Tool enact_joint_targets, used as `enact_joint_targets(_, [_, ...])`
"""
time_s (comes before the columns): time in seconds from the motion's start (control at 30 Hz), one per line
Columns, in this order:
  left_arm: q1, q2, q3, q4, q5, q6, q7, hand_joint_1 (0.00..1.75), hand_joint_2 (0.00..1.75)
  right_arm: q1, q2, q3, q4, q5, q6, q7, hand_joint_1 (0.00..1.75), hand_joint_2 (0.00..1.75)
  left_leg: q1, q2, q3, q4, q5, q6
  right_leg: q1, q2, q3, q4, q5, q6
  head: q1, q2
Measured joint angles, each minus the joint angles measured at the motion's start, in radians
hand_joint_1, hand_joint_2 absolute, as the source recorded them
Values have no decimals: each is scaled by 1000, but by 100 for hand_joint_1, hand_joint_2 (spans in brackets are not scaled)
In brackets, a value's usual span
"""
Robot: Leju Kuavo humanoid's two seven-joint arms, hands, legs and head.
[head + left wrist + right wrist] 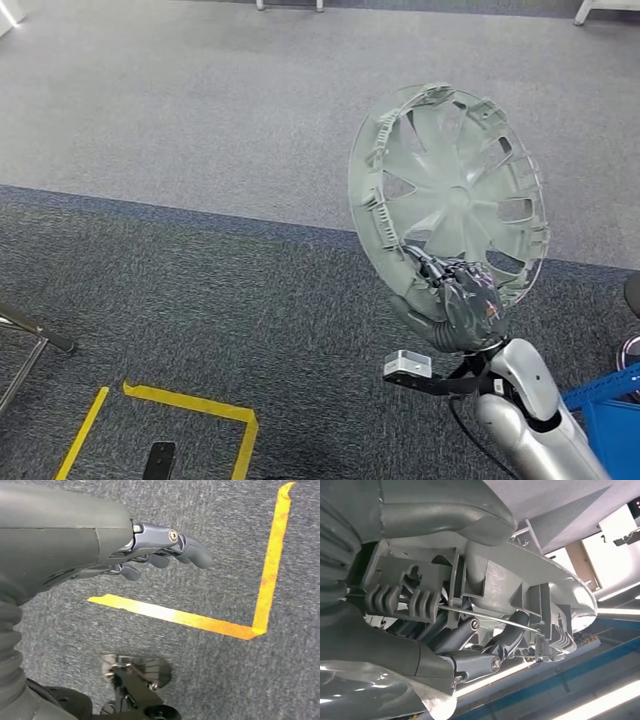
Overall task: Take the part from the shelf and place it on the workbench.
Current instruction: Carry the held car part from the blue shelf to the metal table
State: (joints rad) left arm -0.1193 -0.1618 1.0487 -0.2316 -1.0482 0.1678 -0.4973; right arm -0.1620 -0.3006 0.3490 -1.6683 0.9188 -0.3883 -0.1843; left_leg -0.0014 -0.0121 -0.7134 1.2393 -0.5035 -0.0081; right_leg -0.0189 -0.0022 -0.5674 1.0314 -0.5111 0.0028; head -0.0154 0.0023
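The part is a grey round wheel cover (449, 190) with spokes and a ribbed rim, held up on edge above the carpet at the right of the head view. My right hand (460, 300) grips its lower rim, fingers hooked through the openings. Up close in the right wrist view, the cover's rim (531, 595) with its clips and wire ring lies between my thumb and dark fingers (478, 645). My left hand (166, 547) hangs over the carpet, fingers loosely extended, holding nothing.
Grey carpet in two shades covers the floor. Yellow tape (204, 415) marks a corner at the lower left, also the yellow tape (211, 622) under my left hand. A metal leg (30, 335) stands at the left edge; a blue shelf frame (611, 405) at the lower right.
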Motion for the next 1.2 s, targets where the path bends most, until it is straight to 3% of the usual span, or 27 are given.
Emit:
enact_joint_targets(0.07, [0,0,0,0,0,2,0,0,175,-1,0,0,0,0,2,0,175,175,-3,0,46,-119,69,9,1,1,15,-1,-12,5,1,0])
enact_joint_targets(0.1, [-1,0,0,0,0,6,2,0,175,-1,0,0,0,-1,3,0,175,175,-6,0,63,-159,81,14,2,1,18,-1,-15,9,1,0])
enact_joint_targets(0.17, [-3,0,0,0,1,23,6,0,175,-1,0,-1,-1,-2,4,0,175,175,-10,0,73,-188,69,23,3,0,16,-3,-18,20,1,0])
enact_joint_targets(0.27, [-3,-1,0,0,7,44,11,0,175,0,0,-1,-5,-11,9,1,175,175,-4,0,90,-215,62,37,2,-1,2,19,-39,34,3,0])
enact_joint_targets(0.3, [-4,-1,0,0,9,47,12,0,175,0,-1,-2,-7,-16,12,1,175,175,-2,0,96,-220,63,42,1,0,-20,60,-59,36,4,0])
enact_joint_targets(0.37, [-7,-2,0,0,11,48,14,0,175,2,-3,-2,-8,-23,19,0,175,175,-3,0,99,-221,60,48,1,1,-97,192,-106,39,6,0])
enact_joint_targets(0.4, [-8,-3,0,0,11,48,15,0,175,4,-4,-2,-8,-25,21,0,175,175,-4,0,99,-221,58,50,1,1,-137,250,-118,41,6,0])
enact_joint_targets(0.43, [-7,-4,0,0,11,48,16,0,175,5,-5,-2,-8,-27,22,0,175,175,-4,-1,101,-220,56,50,1,1,-163,277,-112,42,6,0])
enact_joint_targets(0.47, [-7,-5,0,0,11,48,18,0,175,6,-6,-2,-8,-29,25,-1,175,175,-4,-3,104,-220,53,49,0,1,-169,265,-86,43,6,0])
enact_joint_targets(0.5, [-7,-6,0,0,12,48,19,0,175,6,-6,-2,-8,-32,28,-1,175,175,-3,-5,109,-219,49,47,-1,2,-154,214,-44,43,6,0])
enact_joint_targets(0.53, [-7,-7,0,0,12,48,20,0,175,6,-8,-2,-8,-34,33,-1,175,175,-3,-10,114,-217,44,42,-3,9,-127,143,-3,44,6,0])
enact_joint_targets(0.6, [-11,-8,0,0,13,48,22,0,175,5,-9,-3,-8,-38,43,-1,175,175,-4,-20,115,-210,36,31,-7,30,-70,31,41,42,6,0])
enact_joint_targets(0.67, [-13,-9,0,0,13,48,23,0,175,4,-11,-3,-9,-39,48,-2,175,175,-3,-30,110,-207,36,20,-5,37,-51,7,39,37,5,0])
enact_joint_targets(0.77, [-12,-8,0,0,13,48,23,0,175,0,-14,-3,-9,-41,56,-2,175,175,-1,-30,103,-189,22,6,-6,14,-45,1,39,20,1,0])
enact_joint_targets(0.83, [-12,-8,0,0,13,48,23,0,175,-4,-16,-3,-9,-45,65,-1,175,175,1,-12,64,-101,-26,-4,-6,-4,-39,-2,37,11,-4,0])
enact_joint_targets(0.9, [-11,-8,0,0,13,48,23,0,175,-7,-17,-2,-9,-49,75,1,175,175,4,-5,4,24,-75,-10,-4,-21,-37,-2,34,6,-5,0])
enact_joint_targets(0.93, [-9,-9,0,0,14,48,23,0,175,-8,-18,-1,-9,-51,79,1,175,175,5,-3,-14,58,-80,-12,-3,-29,-36,-2,33,5,-5,0])
enact_joint_targets(0.97, [-8,-9,0,0,14,47,23,0,175,-9,-18,0,-9,-51,82,2,175,175,5,-2,-15,57,-67,-11,-2,-38,-35,-2,32,4,-5,0])
enact_joint_targets(1.0, [-8,-9,0,0,14,47,23,0,175,-9,-19,0,-9,-52,83,2,175,175,5,3,2,19,-39,-9,-1,-46,-33,-2,31,4,-5,0])
enact_joint_targets(1.03, [-8,-8,0,0,14,46,23,0,175,-9,-19,1,-9,-52,85,2,175,175,3,16,33,-46,-2,-4,-1,-54,-30,-2,29,5,-5,0])
enact_joint_targets(1.1, [-10,-8,0,0,14,46,22,0,175,-10,-22,1,-9,-53,86,2,175,175,-8,58,89,-165,41,7,3,-71,-25,-1,25,10,-5,0])
enact_joint_targets(1.17, [-12,-8,0,0,15,45,21,0,175,-12,-26,1,-9,-54,88,3,175,175,-18,76,104,-207,44,17,7,-89,-23,-2,21,19,-4,0])
enact_joint_targets(1.2, [-11,-8,0,0,15,45,21,0,175,-12,-27,1,-9,-54,89,3,175,175,-19,67,103,-211,45,22,7,-99,-20,-4,20,24,-4,0])
